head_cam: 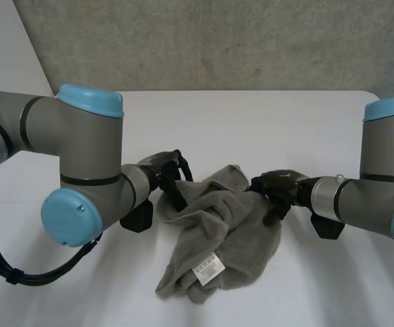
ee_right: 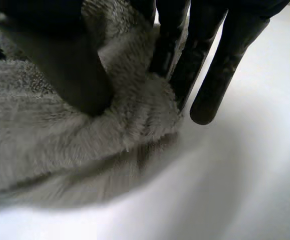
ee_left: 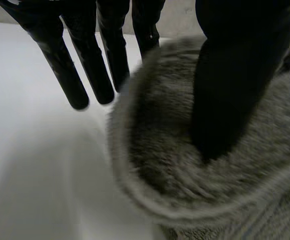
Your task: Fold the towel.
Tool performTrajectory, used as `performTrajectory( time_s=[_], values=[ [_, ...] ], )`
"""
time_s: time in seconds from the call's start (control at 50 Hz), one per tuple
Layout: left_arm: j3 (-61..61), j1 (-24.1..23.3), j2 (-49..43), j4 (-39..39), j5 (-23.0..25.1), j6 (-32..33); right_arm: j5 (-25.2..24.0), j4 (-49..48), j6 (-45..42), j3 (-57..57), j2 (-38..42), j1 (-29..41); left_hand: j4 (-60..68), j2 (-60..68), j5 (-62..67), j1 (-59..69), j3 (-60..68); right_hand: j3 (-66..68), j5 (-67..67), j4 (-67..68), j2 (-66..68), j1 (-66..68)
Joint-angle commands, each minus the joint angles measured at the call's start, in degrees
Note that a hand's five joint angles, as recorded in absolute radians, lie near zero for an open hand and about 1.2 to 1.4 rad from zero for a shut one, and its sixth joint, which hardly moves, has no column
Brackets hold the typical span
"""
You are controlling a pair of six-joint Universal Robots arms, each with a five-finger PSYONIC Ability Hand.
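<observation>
The towel (head_cam: 217,231) lies in a bumpy heap in the middle of the table (head_cam: 251,116), closer to its near edge, with its white tag (head_cam: 209,268) facing up. Only the right hand has a little bit of cloth; the left is still open. If the hands lift or pull fast, the soft cloth could slip out and drop back in a heap. If they pull apart too hard, one side could pop free. The towel is bunched up, so the hands may get folds and not true corners, and then it would fold crooked.

The left hand (head_cam: 166,174) is at the towel's left edge, on the far side of the heap. Its thumb (ee_left: 225,100) pushes down into the cloth and its fingers (ee_left: 74,75) are straight, most of them past the edge, so the cloth is still loose between them.

The right hand (head_cam: 275,187) is at the towel's right edge. Its thumb (ee_right: 59,65) sits on the cloth, its fingers (ee_right: 220,75) are just beside it, and a fold looks squeezed between them
</observation>
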Motion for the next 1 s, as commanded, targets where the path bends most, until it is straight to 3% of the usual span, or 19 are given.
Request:
performTrajectory(
  time_s=[0.02,0.14,0.2,0.28,0.42,0.46,0.48,0.52,0.54,0.56,0.58,0.6,0.64,0.68,0.78,1.0],
  values=[
    [7.29,0.05,1.1,1.45,-1.69,1.81,4.35,-9.37,10.16,-4.15,-2.6,0.9,30.94,30.92,31.11,31.01,30.94,16.3,15.31,14.54,13.67,13.61],
    [16.46,0.32,4.53,3.3,-3.28,4.45,9.62,-20.96,17.48,-6.28,-13.05,0.72,38.21,38.2,38.39,38.29,38.21,16.3,15.31,14.54,13.67,13.61],
    [21.12,0.5,6.55,6.9,-4.25,5.07,12.96,-27.47,17.49,-4.26,-18.24,0.9,38.21,38.2,38.39,38.29,38.21,16.3,15.31,14.54,13.67,13.61],
    [21.47,0.5,10.49,11.46,-4.51,5.16,13.24,-28.74,16.26,-0.49,-22.64,0.98,38.04,38.03,38.22,38.12,38.04,16.3,15.31,14.54,13.67,13.61],
    [12.06,0.76,15.25,11.29,-3.72,5.6,7.18,-15.02,4.04,9.64,-26.96,1.25,37.04,37.02,37.21,37.11,37.04,16.3,15.31,14.54,13.67,13.61],
    [8.28,0.76,16.92,11.29,-3.63,6.3,3.33,-1.13,-7.85,14.1,-26.09,2.47,36.87,36.85,37.04,36.94,36.87,13.69,12.71,11.94,11.07,11.01],
    [4.28,0.76,18.4,11.38,-3.55,7.17,3.31,-1.05,-7.91,14.12,-26.08,2.48,36.53,36.52,36.71,36.61,36.53,13.66,12.68,11.91,11.04,10.98],
    [0.2,0.76,19.82,11.38,-3.19,8.58,2.34,14.18,-21.56,16.75,-23.2,2.92,36.19,36.18,36.37,36.27,36.19,-28.89,-29.87,-30.64,-31.51,-31.57],
    [-3.54,0.76,21.13,11.38,-2.32,10.15,2.34,14.24,-21.62,16.76,-23.18,2.92,35.86,35.85,36.04,35.94,35.86,-29.06,-30.04,-30.81,-31.68,-31.74],
    [-7.15,0.67,22.27,11.47,-1.45,11.91,1.56,16.51,-24.67,16.49,-22.66,2.66,35.69,35.68,35.87,35.77,35.69,-45.22,-46.2,-46.97,-47.84,-47.9],
    [-7.18,0.67,22.28,11.47,-1.44,11.92,1.55,16.53,-24.7,16.49,-22.66,2.66,35.69,35.68,35.87,35.77,35.69,-45.38,-46.36,-47.13,-48.0,-48.06],
    [-10.58,0.67,23.15,11.64,-0.57,13.58,1.55,13.92,-23.22,15.53,-22.83,2.74,35.19,35.18,35.37,35.27,35.19,-53.7,-54.69,-55.46,-56.33,-56.39],
    [-13.92,0.58,24.12,11.91,0.05,15.16,1.73,10.03,-19.08,13.77,-23.1,2.66,34.35,34.34,34.53,34.43,34.35,-53.7,-54.69,-55.46,-56.33,-56.39],
    [-16.76,0.58,24.92,12.0,0.5,16.41,1.9,3.38,-9.02,10.27,-23.62,1.35,33.84,33.83,34.02,33.92,33.84,-53.7,-54.69,-55.46,-56.33,-56.39],
    [-23.88,0.32,27.03,12.0,0.76,18.6,0.76,-1.92,0.24,8.67,-25.64,-2.35,32.83,32.82,33.01,32.91,32.83,-53.7,-54.69,-55.46,-56.33,-56.39],
    [-34.43,0.41,33.09,12.35,0.58,18.96,0.67,-3.16,1.57,8.85,-22.85,-2.0,27.11,27.1,27.29,27.19,27.11,-53.7,-54.69,-55.46,-56.33,-56.39]
  ],
)
